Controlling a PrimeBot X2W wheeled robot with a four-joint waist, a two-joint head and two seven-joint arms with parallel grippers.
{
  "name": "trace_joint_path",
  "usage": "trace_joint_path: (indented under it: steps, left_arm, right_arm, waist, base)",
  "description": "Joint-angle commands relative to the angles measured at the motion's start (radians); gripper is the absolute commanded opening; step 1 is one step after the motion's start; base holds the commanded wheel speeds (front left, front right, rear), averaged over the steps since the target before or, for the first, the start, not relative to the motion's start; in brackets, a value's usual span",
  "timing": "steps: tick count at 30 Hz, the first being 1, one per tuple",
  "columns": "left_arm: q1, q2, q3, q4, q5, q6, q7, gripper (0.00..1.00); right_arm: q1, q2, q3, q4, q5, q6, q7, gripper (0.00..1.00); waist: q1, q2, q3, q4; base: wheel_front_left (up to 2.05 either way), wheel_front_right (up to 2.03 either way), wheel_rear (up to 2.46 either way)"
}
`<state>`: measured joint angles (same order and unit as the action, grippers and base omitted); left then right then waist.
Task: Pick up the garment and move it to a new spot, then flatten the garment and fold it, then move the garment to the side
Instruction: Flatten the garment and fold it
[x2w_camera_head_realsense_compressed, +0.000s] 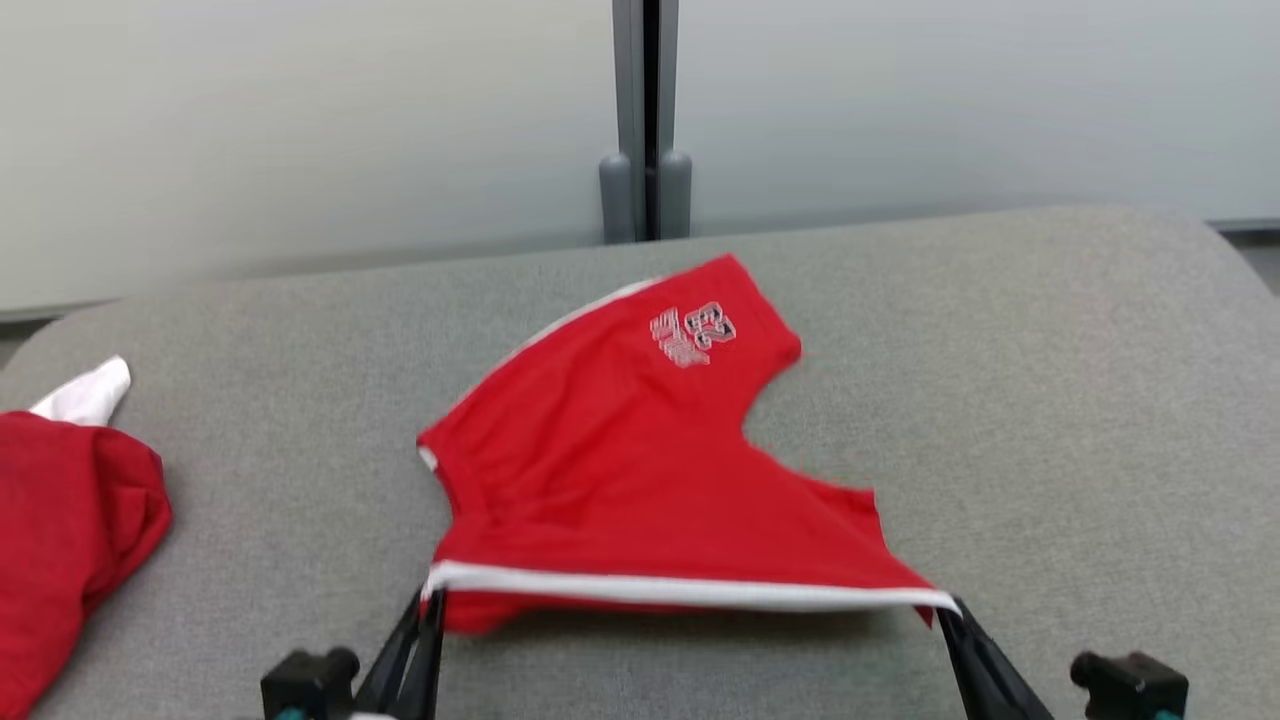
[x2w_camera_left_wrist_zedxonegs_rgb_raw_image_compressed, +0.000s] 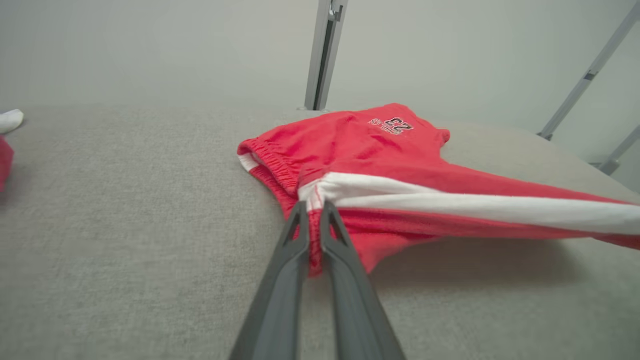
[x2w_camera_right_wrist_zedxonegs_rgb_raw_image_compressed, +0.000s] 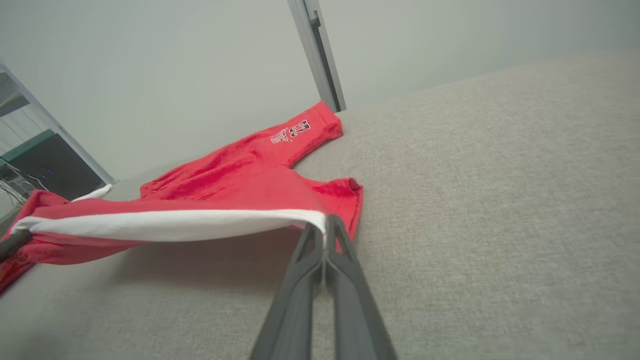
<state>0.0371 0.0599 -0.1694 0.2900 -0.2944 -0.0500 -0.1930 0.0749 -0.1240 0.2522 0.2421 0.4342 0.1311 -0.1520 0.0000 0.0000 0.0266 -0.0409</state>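
Observation:
The garment (x2w_camera_head_realsense_compressed: 620, 460) is a pair of red shorts with a white side stripe and a white "23" print, lying on the grey table (x2w_camera_head_realsense_compressed: 1050, 400). Its near edge is lifted and stretched taut between my two grippers. At the lower left, my left gripper (x2w_camera_head_realsense_compressed: 430, 600) is shut on the left end of the white-striped edge; in the left wrist view the fingertips (x2w_camera_left_wrist_zedxonegs_rgb_raw_image_compressed: 300, 212) pinch red fabric of the garment (x2w_camera_left_wrist_zedxonegs_rgb_raw_image_compressed: 380, 150). My right gripper (x2w_camera_head_realsense_compressed: 950, 608) is shut on the right end. In the right wrist view that gripper (x2w_camera_right_wrist_zedxonegs_rgb_raw_image_compressed: 325, 227) clamps the stripe's tip on the garment (x2w_camera_right_wrist_zedxonegs_rgb_raw_image_compressed: 240, 175).
Another red and white piece of clothing (x2w_camera_head_realsense_compressed: 70, 520) lies bunched at the table's left edge. A grey post (x2w_camera_head_realsense_compressed: 645, 120) stands behind the table's far edge against a pale wall. The table's rounded corners curve away at left and right.

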Motion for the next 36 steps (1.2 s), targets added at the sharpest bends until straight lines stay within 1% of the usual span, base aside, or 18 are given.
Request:
trace_joint_path:
  steps: [1, 5, 9, 11, 17, 22, 26, 30, 36]
  left_arm:
    - [0.059, 0.024, 0.005, -0.056, 0.003, 0.019, 0.036, 0.00]
    - [0.165, 0.038, 0.000, -0.194, -0.002, 0.049, 0.119, 0.00]
    - [0.227, 0.044, -0.011, -0.304, 0.000, 0.067, 0.180, 0.00]
    - [0.243, 0.045, -0.016, -0.337, -0.003, 0.072, 0.202, 0.00]
    - [0.235, 0.044, -0.026, -0.355, -0.020, 0.075, 0.247, 0.00]
    - [0.187, 0.042, -0.034, -0.328, -0.027, 0.069, 0.269, 0.00]
    - [0.129, 0.035, -0.037, -0.290, -0.044, 0.064, 0.271, 0.00]
    - [0.042, 0.025, -0.039, -0.255, -0.056, 0.063, 0.261, 0.00]
    - [-0.129, 0.006, -0.077, -0.172, -0.087, 0.033, 0.222, 0.00]
  right_arm:
    - [0.064, -0.004, -0.025, -0.068, -0.022, -0.001, 0.048, 0.00]
    - [0.177, 0.007, -0.062, -0.220, -0.056, -0.001, 0.150, 0.00]
    - [0.247, 0.019, -0.094, -0.322, -0.075, -0.001, 0.221, 0.00]
    - [0.266, 0.022, -0.106, -0.352, -0.085, -0.001, 0.246, 0.00]
    - [0.261, 0.030, -0.127, -0.372, -0.081, -0.001, 0.269, 0.00]
    - [0.199, 0.012, -0.129, -0.333, -0.080, -0.001, 0.265, 0.00]
    - [0.100, -0.023, -0.117, -0.272, -0.069, -0.001, 0.247, 0.00]
    - [-0.041, -0.066, -0.102, -0.188, -0.057, -0.001, 0.228, 0.00]
    - [-0.282, -0.114, -0.093, -0.049, -0.038, -0.001, 0.200, 0.00]
  waist:
    - [0.0000, 0.0000, -0.041, -0.007]
    - [0.0000, 0.0000, -0.064, -0.017]
    - [0.0000, 0.0000, -0.074, -0.015]
    - [0.0000, 0.0000, -0.078, -0.012]
    - [0.0000, 0.0000, -0.083, -0.002]
    - [0.0000, 0.0000, -0.069, 0.017]
    - [0.0000, 0.0000, -0.038, 0.039]
    - [0.0000, 0.0000, 0.032, 0.080]
    - [0.0000, 0.0000, 0.162, 0.166]
  base:
    - [0.00, 0.00, 0.00]
    - [0.00, 0.00, 0.00]
    - [0.00, 0.00, 0.00]
    - [0.00, 0.00, 0.00]
    - [0.00, 0.00, 0.00]
    - [0.00, 0.00, 0.00]
    - [0.00, 0.00, 0.00]
    - [0.00, 0.00, 0.00]
    - [0.00, 0.00, 0.00]
